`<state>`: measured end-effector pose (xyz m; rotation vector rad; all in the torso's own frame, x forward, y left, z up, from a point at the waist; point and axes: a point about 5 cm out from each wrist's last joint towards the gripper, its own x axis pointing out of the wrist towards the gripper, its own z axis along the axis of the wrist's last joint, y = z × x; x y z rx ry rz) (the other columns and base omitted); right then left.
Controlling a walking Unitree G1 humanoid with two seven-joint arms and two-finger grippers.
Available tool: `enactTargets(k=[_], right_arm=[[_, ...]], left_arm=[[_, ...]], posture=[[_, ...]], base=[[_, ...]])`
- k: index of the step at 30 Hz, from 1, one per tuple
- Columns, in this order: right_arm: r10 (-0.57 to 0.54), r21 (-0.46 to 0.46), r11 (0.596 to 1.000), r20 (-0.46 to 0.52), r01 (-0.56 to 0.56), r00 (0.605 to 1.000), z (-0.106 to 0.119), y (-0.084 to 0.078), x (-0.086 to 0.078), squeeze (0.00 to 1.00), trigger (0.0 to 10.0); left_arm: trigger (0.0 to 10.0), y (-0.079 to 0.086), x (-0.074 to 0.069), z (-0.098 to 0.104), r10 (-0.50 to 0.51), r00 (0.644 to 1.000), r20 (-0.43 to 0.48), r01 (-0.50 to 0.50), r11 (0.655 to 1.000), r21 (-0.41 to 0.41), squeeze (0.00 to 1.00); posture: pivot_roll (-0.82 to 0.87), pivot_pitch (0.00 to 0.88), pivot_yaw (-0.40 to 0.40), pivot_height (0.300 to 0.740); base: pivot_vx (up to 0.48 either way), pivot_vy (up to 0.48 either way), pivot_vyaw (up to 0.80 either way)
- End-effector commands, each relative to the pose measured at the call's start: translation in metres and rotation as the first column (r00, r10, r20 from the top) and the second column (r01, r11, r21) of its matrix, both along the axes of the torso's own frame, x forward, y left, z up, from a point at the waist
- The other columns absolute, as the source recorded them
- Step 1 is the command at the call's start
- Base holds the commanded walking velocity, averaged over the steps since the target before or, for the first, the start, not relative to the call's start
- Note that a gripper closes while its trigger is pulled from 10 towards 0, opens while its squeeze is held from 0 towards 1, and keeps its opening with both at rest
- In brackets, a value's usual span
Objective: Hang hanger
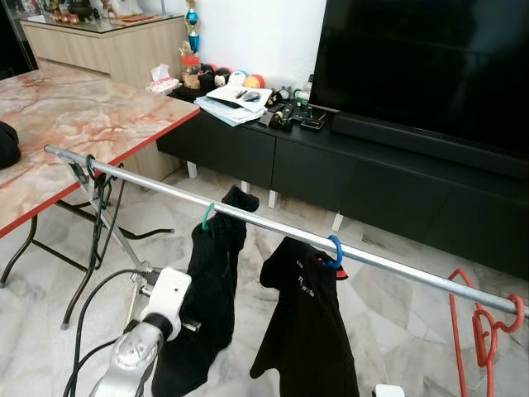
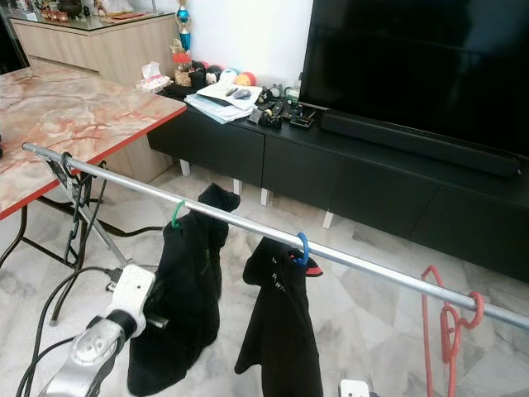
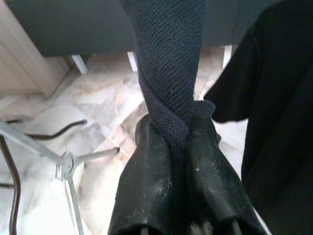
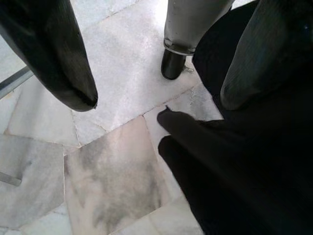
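A long metal rail (image 1: 273, 225) runs from the left to the lower right. From a green hanger hook (image 1: 207, 217) on it hangs a black knitted garment (image 1: 211, 289). A second black garment (image 1: 306, 331) hangs from a blue hook (image 1: 335, 251). An empty red hanger (image 1: 488, 331) sits at the rail's right end. My left arm (image 1: 157, 314) reaches up beside the knitted garment, and my left gripper (image 3: 172, 128) is shut on a twisted fold of it (image 3: 168, 58). My right gripper (image 4: 159, 100) is open low over the marble floor, with black cloth (image 4: 244, 171) beside it.
A marble-topped table (image 1: 74, 124) stands at the left, with the rack's folding legs (image 1: 107, 223) and cables (image 1: 91, 306) below it. A black TV cabinet (image 1: 372, 174) and TV (image 1: 430, 58) stand behind the rail. A grey post with a black foot (image 4: 173, 63) stands on the floor.
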<state>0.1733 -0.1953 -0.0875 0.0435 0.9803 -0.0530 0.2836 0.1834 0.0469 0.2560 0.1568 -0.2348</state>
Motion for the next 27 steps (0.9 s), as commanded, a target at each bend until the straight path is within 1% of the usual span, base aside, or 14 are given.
enactTargets(k=[1,5,6,10,12,14,21,22,27], right_arm=[[-0.009,-0.001,1.0,0.004,0.009,1.0,0.0,-0.001,0.0,0.0,10.0],[-0.01,-0.001,1.0,0.004,0.01,1.0,0.0,-0.001,0.0,0.0,10.0],[-0.014,-0.002,1.0,0.004,0.014,1.0,0.0,-0.001,-0.001,0.0,10.0],[-0.014,-0.002,1.0,0.004,0.014,1.0,0.0,-0.001,-0.001,0.0,10.0],[-0.018,-0.001,1.0,0.006,0.018,1.0,0.0,-0.001,-0.001,0.0,10.0],[-0.019,-0.001,1.0,0.007,0.019,1.0,0.0,-0.001,-0.001,0.0,10.0],[-0.026,0.0,1.0,0.008,0.026,1.0,0.0,-0.001,-0.001,0.0,10.0],[-0.028,0.0,1.0,0.007,0.028,1.0,0.0,0.0,-0.001,0.0,10.0],[-0.03,-0.002,1.0,0.005,0.03,1.0,-0.001,0.0,-0.001,0.0,10.0]], left_arm=[[10.0,-0.005,0.002,0.01,-0.016,0.999,0.048,0.016,1.0,0.007,0.0],[10.0,-0.006,-0.001,0.01,-0.016,0.999,0.045,0.016,1.0,0.006,0.0],[10.0,-0.005,-0.007,0.009,-0.004,0.999,0.04,0.003,1.0,0.003,0.0],[10.0,-0.005,-0.007,0.009,-0.004,0.999,0.04,0.003,1.0,0.003,0.0],[10.0,-0.003,-0.012,0.008,0.026,0.999,0.025,-0.026,1.0,-0.009,0.0],[10.0,-0.003,-0.014,0.007,0.038,0.999,0.017,-0.038,0.999,-0.015,0.0],[10.0,-0.007,-0.015,0.006,0.044,0.999,-0.003,-0.044,0.998,-0.041,0.0],[10.0,-0.008,-0.015,0.006,0.047,0.999,-0.009,-0.047,0.998,-0.051,0.0],[10.0,-0.009,-0.015,0.007,0.043,0.999,-0.011,-0.044,0.998,-0.048,0.0]], posture=[[0.12,0.0,-0.048,0.74],[0.12,0.0,-0.048,0.74],[0.12,0.0,-0.046,0.74],[0.12,0.0,-0.046,0.74],[0.12,0.0,-0.04,0.74],[0.11,0.0,-0.038,0.74],[0.11,0.0,-0.027,0.74],[0.11,0.0,-0.027,0.74],[0.11,0.0,-0.025,0.74]], base=[[0.0,0.0,0.0],[0.0,0.0,0.0],[0.0,0.0,0.0],[0.0,0.0,0.0],[0.0,0.0,0.0],[0.0,0.0,0.0],[0.0,0.0,0.0],[0.0,0.322,0.0],[0.0,0.427,0.0]])
